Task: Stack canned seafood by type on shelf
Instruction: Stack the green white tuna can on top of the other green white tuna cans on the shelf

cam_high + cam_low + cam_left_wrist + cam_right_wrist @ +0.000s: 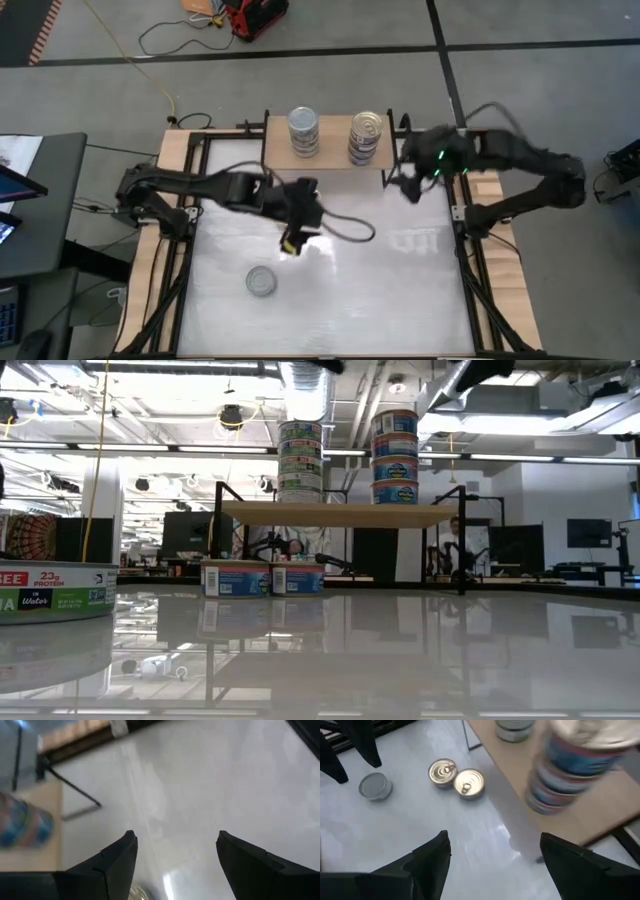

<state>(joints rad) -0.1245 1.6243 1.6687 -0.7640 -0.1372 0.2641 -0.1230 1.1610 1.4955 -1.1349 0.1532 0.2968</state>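
The light-wood shelf (333,152) stands at the table's far edge with two stacks of tins on it. The left stack (303,130) has a silver-grey lid on top, the right stack (366,135) a gold one. Two gold-lidded tins (442,771) (468,782) sit side by side on the table in front of the shelf; my left arm hides them in the high view. A single grey-lidded tin (261,282) rests nearer the table's front. My left gripper (292,243) hovers open above the table's middle. My right gripper (405,188) is open, just right of the shelf's right end.
The white tabletop (400,290) has free room on its right half and along the near edge. Thin black shelf legs (217,530) stand behind the two loose gold tins (235,578). Black frame rails (170,160) border the table.
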